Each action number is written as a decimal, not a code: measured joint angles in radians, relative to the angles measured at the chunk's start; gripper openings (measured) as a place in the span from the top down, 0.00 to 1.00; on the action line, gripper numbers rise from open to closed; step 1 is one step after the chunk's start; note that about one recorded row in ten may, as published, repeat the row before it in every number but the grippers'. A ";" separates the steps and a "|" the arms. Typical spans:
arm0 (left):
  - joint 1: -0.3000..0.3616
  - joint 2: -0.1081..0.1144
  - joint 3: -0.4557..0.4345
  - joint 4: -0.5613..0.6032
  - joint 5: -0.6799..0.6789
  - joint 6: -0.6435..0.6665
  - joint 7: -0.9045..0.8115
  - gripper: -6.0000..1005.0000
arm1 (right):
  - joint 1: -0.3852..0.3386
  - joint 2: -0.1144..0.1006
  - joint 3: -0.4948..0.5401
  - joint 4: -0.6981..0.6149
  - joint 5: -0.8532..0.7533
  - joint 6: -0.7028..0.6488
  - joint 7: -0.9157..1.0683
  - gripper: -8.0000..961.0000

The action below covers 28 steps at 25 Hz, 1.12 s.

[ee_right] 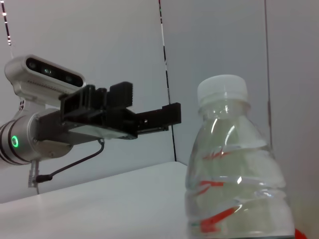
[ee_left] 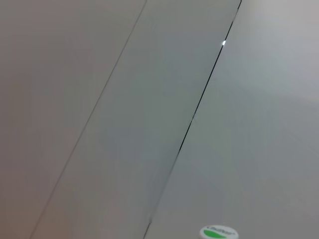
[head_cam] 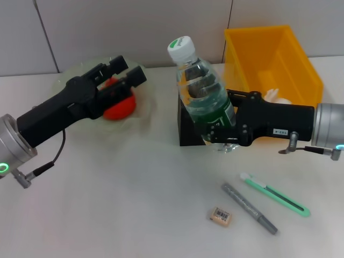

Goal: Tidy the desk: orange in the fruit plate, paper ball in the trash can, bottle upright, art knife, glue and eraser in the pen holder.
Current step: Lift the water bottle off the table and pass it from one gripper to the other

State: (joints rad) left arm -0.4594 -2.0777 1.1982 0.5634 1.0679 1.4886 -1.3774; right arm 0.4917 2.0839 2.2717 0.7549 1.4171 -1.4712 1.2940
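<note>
**Clerk:** Right gripper (head_cam: 228,131): closed on the bottle (head_cam: 207,99) around its lower body, at the green label. You have it lifted clear of the desk, cap up and leaning slightly, directly in front of the pen holder (head_cam: 185,129). Held low, I judge, which leaves the cap free for the left gripper to grasp.

**Checker:** And your other tool?

**Clerk:** Left gripper (head_cam: 126,75): fingers parted, gripping nothing. It hangs over the fruit plate (head_cam: 145,107), with the orange (head_cam: 119,105) just under it, resting in the plate. That item reads as done; parted fingers suit an approach to the bottle's cap.

**Checker:** Describe the bottle for the record.

**Clerk:** Clear ribbed plastic, white cap (ee_right: 222,90), green label, water inside. From the right wrist camera you see its shoulder and cap close up, with the left gripper (ee_right: 149,117) farther off behind it.

**Checker:** Remaining stock?

**Clerk:** Trash can (head_cam: 301,59): yellow, at the back on your right; something white lies in it, likely the paper ball (head_cam: 277,95), partly hidden. Eraser (head_cam: 220,215): on the desk near the front, barcode up. Grey stick (head_cam: 249,207): lying beside it, probably the glue. Green art knife (head_cam: 277,196): lying just beyond that. All three still await the pen holder, which stands behind the bottle and is largely hidden by it.
</note>
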 joint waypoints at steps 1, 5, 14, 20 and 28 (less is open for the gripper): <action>0.000 0.000 0.000 -0.003 -0.009 0.000 0.001 0.25 | 0.012 0.000 0.000 -0.013 0.000 0.000 -0.002 0.20; 0.000 0.000 0.000 -0.005 -0.023 0.001 0.002 0.25 | 0.031 -0.001 -0.002 -0.033 0.000 0.001 -0.008 0.20; -0.001 -0.001 0.036 -0.008 -0.061 -0.001 0.001 0.27 | 0.061 0.002 -0.107 -0.071 0.043 0.043 -0.026 0.20; -0.006 -0.001 0.093 -0.024 -0.103 -0.005 0.003 0.28 | 0.062 0.003 -0.174 -0.070 0.080 0.068 -0.027 0.20; -0.014 -0.001 0.149 -0.029 -0.158 -0.007 0.016 0.30 | 0.062 0.004 -0.237 -0.065 0.140 0.070 -0.027 0.20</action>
State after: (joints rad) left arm -0.4731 -2.0786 1.3474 0.5342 0.9102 1.4815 -1.3614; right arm 0.5538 2.0878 2.0349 0.6895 1.5574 -1.4007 1.2670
